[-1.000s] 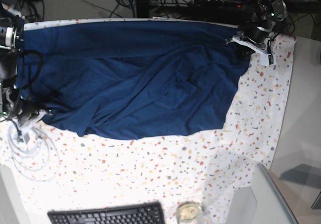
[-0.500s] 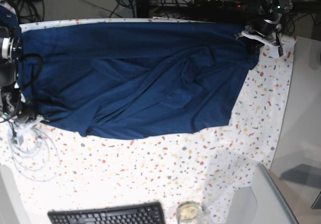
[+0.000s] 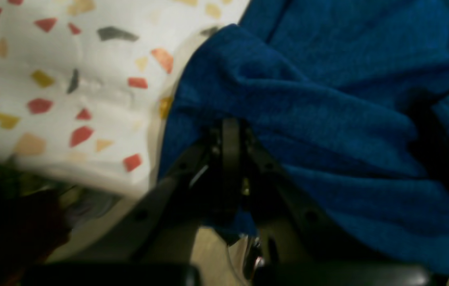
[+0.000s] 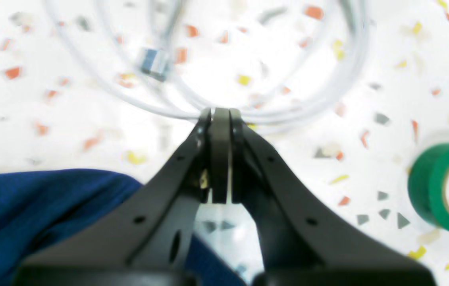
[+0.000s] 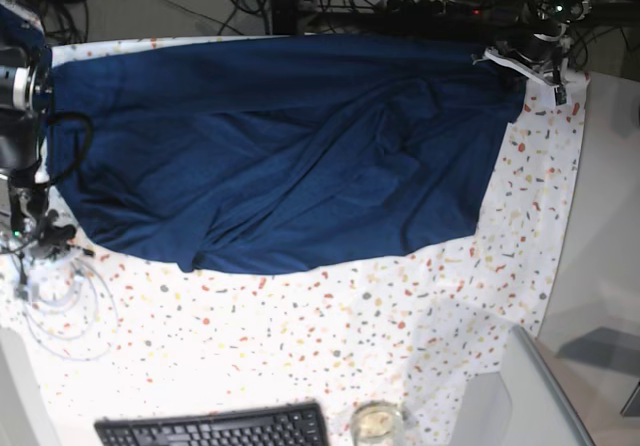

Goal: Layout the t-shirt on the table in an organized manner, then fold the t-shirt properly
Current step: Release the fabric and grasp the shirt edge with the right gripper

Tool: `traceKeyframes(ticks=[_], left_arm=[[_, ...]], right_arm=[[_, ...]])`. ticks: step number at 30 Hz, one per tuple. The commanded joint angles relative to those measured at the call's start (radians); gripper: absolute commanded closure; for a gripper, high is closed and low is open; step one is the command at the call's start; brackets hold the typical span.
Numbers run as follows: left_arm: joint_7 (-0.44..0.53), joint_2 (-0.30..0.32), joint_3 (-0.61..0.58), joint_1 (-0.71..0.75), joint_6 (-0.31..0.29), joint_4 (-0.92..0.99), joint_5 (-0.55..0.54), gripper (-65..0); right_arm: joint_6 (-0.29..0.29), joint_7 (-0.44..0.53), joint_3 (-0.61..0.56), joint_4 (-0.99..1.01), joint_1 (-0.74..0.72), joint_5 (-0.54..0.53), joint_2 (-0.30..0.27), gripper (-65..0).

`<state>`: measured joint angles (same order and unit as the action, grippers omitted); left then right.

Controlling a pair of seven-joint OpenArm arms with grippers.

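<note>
Base view, from overhead: the t-shirt [image 5: 280, 156] lies spread wide across the far half of the table [image 5: 330, 346], creased diagonally through the middle, its near hem running unevenly from left to right. Near edge of table: a black keyboard [image 5: 215, 428] and a small glass jar [image 5: 377, 422], both cut off by the frame. A coil of white cable [image 5: 65, 301] lies at the base view's left, just past the shirt's corner.

Left gripper [image 3: 230, 131]: in the base view it sits at the far right corner of the shirt [image 5: 530, 56], too small there to read. The left wrist view settles it: jaws pressed together with a fold of navy fabric pinched between them, cloth bunched over the fingertips and hanging below, speckled tablecloth [image 3: 69, 79] showing beside.

Right gripper [image 4: 220, 115]: at the base view's left edge [image 5: 40, 238], near the shirt's near-left corner. The right wrist view shows the jaws shut tight with nothing visible between them; shirt fabric [image 4: 41, 214] lies beside and under the left finger, not in the grip. Tips point at the cable coil [image 4: 248, 103], with a blurred grey connector [image 4: 153, 63] on it.

Only the right wrist view shows a roll of green tape [image 4: 444, 186], red inner core; no lettering legible. No readable writing in any view.
</note>
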<state>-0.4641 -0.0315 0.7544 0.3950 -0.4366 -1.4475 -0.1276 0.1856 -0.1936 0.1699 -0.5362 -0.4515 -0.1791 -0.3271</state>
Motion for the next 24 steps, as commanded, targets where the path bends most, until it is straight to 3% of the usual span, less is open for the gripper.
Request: traceKeyframes(ticks=[1,4,7,10,17,24], left_arm=[[-0.015,0.008,0.006,0.006,0.011,-0.022,0.007,0.0],[-0.025,0.009,0.006,0.006,0.011,-0.039,0.007,0.0],[-0.029,0.006,0.004,0.005,0.011,-0.06,0.007,0.0],[-0.029,0.008,0.006,0.005,0.011,-0.06,0.006,0.0],[-0.026,0.009,0.006,0.005,0.011,-0.049,0.006,0.0],[-0.025,0.009,0.006,0.005,0.011,-0.048,0.006,0.0]], right_arm=[[0.064,-0.047,0.004,-0.111,0.004,-0.012,-0.023,0.0],[0.206,-0.263,-0.002,-0.371,0.099,-0.012,0.001,0.0],[0.229,-0.355,-0.005,-0.444,0.109,-0.009,0.032,0.0],[0.231,-0.363,-0.008,-0.387,0.07,-0.009,0.042,0.0],[0.231,-0.36,-0.151,-0.212,-0.013,-0.009,0.056,0.0],[0.226,-0.317,-0.172,-0.094,-0.06,-0.009,0.059,0.0]])
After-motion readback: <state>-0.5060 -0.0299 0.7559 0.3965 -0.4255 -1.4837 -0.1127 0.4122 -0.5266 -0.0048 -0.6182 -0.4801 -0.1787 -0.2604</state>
